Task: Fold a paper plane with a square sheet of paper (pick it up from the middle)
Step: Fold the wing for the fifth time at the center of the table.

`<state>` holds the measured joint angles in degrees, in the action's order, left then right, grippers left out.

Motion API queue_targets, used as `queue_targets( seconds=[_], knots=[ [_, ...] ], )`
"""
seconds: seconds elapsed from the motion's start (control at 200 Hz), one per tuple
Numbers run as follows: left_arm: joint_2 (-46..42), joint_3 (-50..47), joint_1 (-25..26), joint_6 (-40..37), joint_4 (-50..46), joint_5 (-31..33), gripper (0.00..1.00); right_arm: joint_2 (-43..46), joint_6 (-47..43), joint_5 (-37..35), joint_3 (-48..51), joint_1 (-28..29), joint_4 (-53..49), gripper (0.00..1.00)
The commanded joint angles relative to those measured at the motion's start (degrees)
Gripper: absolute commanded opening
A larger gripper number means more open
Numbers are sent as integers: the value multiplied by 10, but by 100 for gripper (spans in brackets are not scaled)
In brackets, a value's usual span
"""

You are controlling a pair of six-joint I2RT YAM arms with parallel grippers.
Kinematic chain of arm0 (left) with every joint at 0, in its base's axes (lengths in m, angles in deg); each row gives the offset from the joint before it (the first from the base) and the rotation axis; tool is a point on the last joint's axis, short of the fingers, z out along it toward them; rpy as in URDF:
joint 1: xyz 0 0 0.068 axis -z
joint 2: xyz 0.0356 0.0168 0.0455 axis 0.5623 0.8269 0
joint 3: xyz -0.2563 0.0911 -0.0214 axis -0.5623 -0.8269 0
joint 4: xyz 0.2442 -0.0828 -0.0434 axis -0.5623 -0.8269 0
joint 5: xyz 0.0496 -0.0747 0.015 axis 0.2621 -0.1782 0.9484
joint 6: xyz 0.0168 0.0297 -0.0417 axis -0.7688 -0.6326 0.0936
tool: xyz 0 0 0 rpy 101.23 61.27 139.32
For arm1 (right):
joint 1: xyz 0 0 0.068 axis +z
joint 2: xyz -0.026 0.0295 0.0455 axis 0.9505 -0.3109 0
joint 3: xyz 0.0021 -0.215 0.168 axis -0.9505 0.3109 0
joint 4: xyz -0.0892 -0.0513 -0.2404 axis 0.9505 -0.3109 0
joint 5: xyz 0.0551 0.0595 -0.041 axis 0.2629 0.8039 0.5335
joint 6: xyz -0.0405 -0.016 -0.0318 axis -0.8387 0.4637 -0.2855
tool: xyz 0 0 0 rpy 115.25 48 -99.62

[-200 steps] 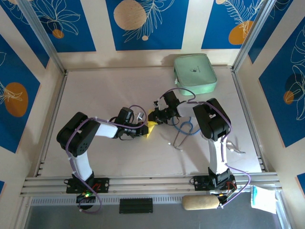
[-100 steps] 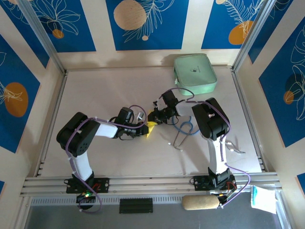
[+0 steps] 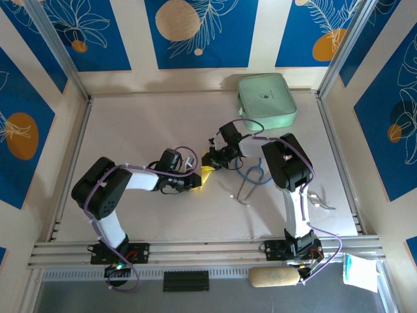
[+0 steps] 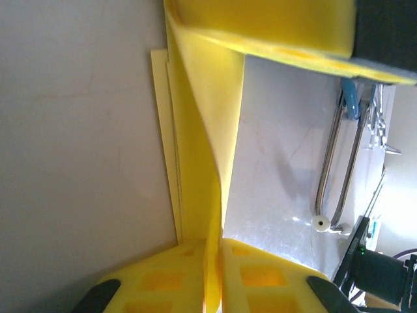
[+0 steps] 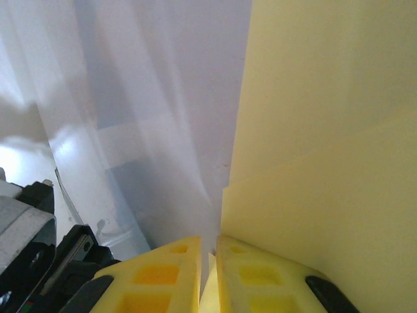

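On the worktop (image 3: 140, 127), the left arm reaches from its base at the near left toward the centre, and the left end effector (image 4: 214, 253) is closed to a narrow gap on the yellow sheet of paper (image 3: 206, 173), with the paper's edge pinched between the yellow pads. In the left wrist view the sheet rises from the grip in a curved fold, with flatter layers lying on the worktop surface to the left of the fold. The sheet sits near the middle of the worktop, between the two end effectors and touching both. Just to the right and slightly farther away, the right end effector (image 5: 208, 253) is also narrowed onto the sheet; the right wrist view shows a thin paper edge between its nearly closed pads and stacked yellow layers on the right. A stethoscope's blue looped tube (image 3: 254, 175) lies just right of the right end effector, with its metal ear tubes (image 3: 242, 193) on the near side. A mint-green case (image 3: 266, 100) lies flat at the far right, well apart from the sheet.
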<state>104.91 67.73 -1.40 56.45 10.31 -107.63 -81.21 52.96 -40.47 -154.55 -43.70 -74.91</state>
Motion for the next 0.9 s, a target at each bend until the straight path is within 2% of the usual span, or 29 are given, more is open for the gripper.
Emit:
queue_targets(
  seconds=[0.0,0.16,0.31,0.405,0.605,0.895],
  knots=[
    [-14,-7,7,8,-36,6,13,-25,-10,-25,-5,5,-36,16],
    [-40,2,8,5,-66,28,17,-25,-9,-23,-6,5,-38,16],
    [-112,25,8,-12,-126,95,26,-25,-8,-24,-9,5,-44,16],
    [-134,29,8,-5,-103,97,27,-24,-7,-25,-9,5,-46,16],
    [-74,55,27,30,-31,56,19,-27,-3,-22,-10,5,-46,15],
    [-8,84,35,39,-42,52,15,-27,-4,-22,-14,5,-54,15]
  ],
)
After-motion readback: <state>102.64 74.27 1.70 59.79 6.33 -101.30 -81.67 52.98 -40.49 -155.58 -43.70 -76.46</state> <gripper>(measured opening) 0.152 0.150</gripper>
